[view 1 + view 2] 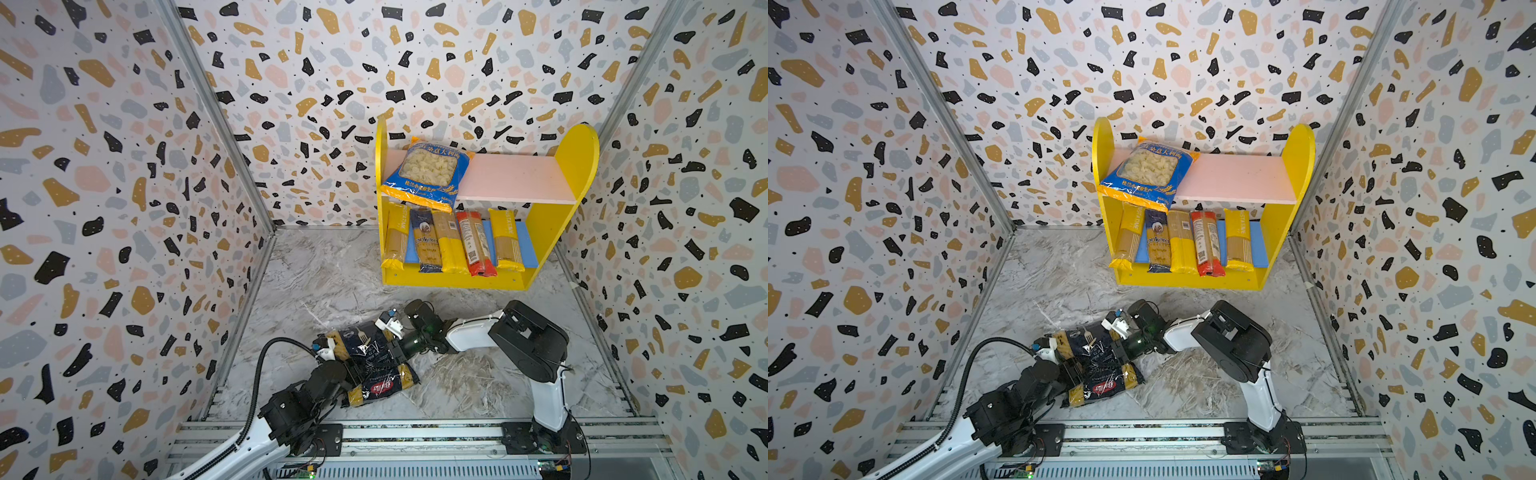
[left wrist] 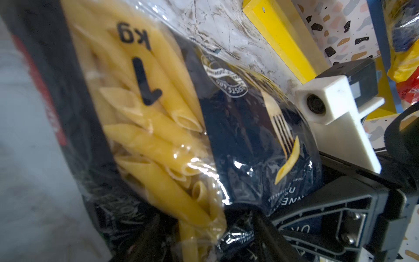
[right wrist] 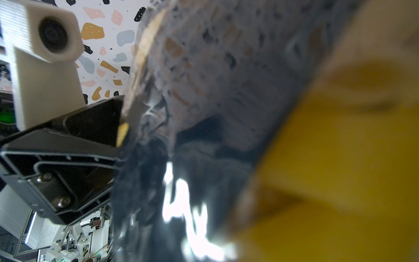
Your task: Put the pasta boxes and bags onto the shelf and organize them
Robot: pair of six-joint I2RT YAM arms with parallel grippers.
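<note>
Near the front of the desk point(image 1: 316, 270), the dark navy pasta bag point(image 1: 376, 368) lies between the two arms in both top views, well apart from the shelf point(image 1: 577, 166). The left pincer point(image 1: 353, 370) sits against the bag's left side. In the left wrist view the bag point(image 2: 249, 136) fills the frame, penne showing through its clear window. That pincer stands well open and is still opening, not gripping. The right pincer point(image 1: 395, 352) meets the bag's right edge. Its wrist view is a blur of dark plastic point(image 3: 204, 158), but it stands about half open, most likely gripping the bag. On the shelf, a wide blue and orange bag point(image 1: 428, 172) rests at the left end of the pink upper board point(image 1: 511, 178), hanging over the front edge. Five long spaghetti packs point(image 1: 451, 245) lie side by side on the blue lower board point(image 1: 525, 249).
</note>
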